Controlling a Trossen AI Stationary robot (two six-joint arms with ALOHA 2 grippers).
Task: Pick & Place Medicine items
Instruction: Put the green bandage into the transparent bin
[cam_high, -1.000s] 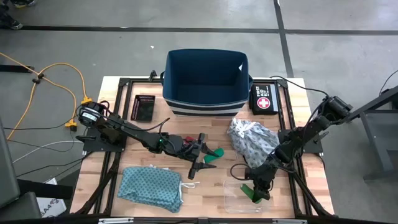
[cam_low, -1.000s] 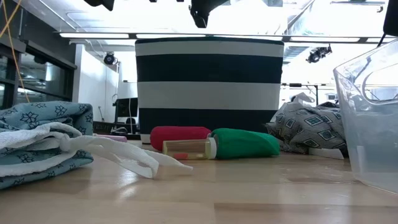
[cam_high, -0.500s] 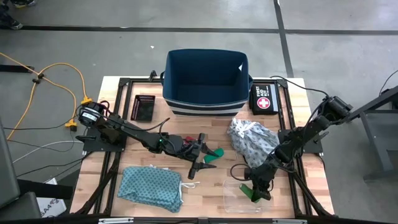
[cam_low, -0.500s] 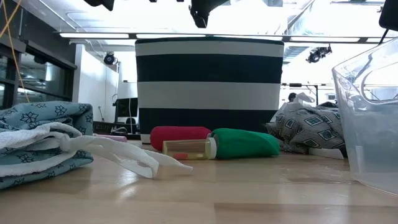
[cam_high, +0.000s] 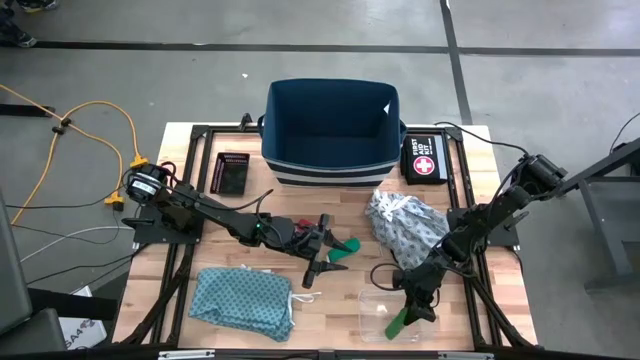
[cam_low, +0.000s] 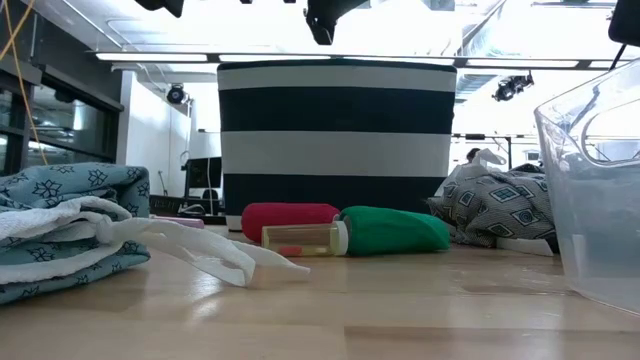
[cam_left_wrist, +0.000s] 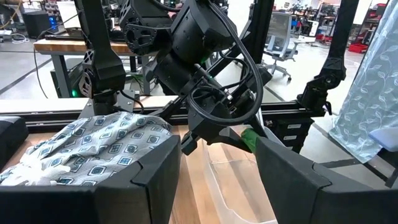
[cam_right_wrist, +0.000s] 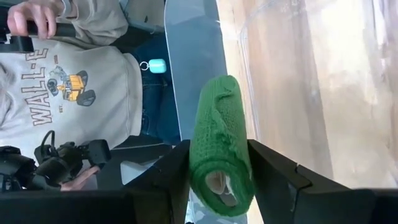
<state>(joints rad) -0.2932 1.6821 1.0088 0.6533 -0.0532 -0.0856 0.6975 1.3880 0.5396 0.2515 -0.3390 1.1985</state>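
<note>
Left gripper (cam_high: 322, 252): hangs over the middle of the table, fingers wide apart, holds nothing, touches nothing. Just beneath and beside the fingertips lie a red tube (cam_low: 290, 215), a small orange vial (cam_low: 300, 238) and a green tube (cam_low: 395, 230), side by side on the wood; vial touching the green tube's end, red tube just behind.

Toward the front left corner: teal cloth (cam_high: 240, 298), bunched, close to the table's front edge. Bare wood between that cloth and the tubes, and more from the cloth across to the clear container (cam_high: 370, 300).

Behind the tubes: striped bin (cam_high: 330, 165), open-topped, its wall just behind the red tube in the low view. Black tray (cam_high: 233, 172) to its left, first aid pouch (cam_high: 424, 160) to its right at the back edge.

Right of the tubes: grey patterned cloth (cam_high: 405, 225), heaped, near the container's back rim.

Right gripper (cam_high: 408, 308): poised over the clear container near the front edge, fingers a little apart, pressing both sides of a second green tube (cam_high: 396, 321). In the right wrist view the tube (cam_right_wrist: 221, 124) stands out past the fingertips over the container's rim. Beyond the table edge there: a person (cam_right_wrist: 74, 81) in a printed sweatshirt.
</note>
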